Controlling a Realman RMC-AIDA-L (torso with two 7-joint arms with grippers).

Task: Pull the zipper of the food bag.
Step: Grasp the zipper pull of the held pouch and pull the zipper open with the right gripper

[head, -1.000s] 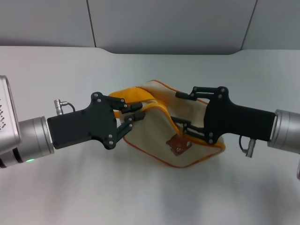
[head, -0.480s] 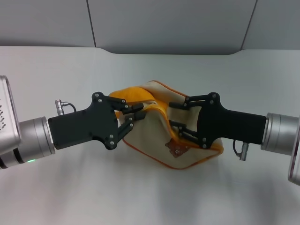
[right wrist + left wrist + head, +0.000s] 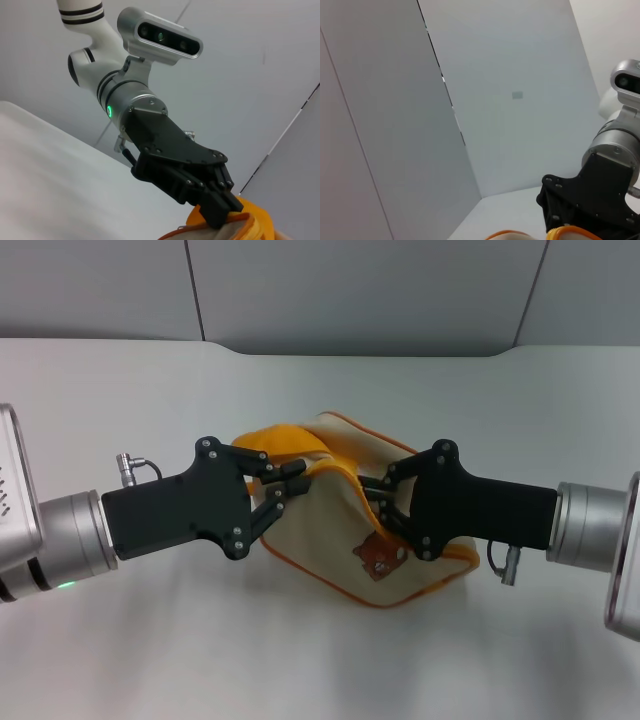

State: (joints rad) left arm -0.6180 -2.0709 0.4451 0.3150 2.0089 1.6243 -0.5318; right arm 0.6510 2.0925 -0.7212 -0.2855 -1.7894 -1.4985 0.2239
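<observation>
The desk (image 3: 150, 640) is a plain matte white surface. Behind it stand grey wall panels (image 3: 350, 290) divided by dark vertical seams. The food bag (image 3: 350, 510) rests on the desk between the two claws. The left claw (image 3: 285, 480) is clenched on the bag's orange edge (image 3: 275, 440). The right claw (image 3: 385, 498) has its fingers drawn together at the zipper (image 3: 345, 472) on the bag's upper edge; whether it actually grips the pull tab cannot be told.
</observation>
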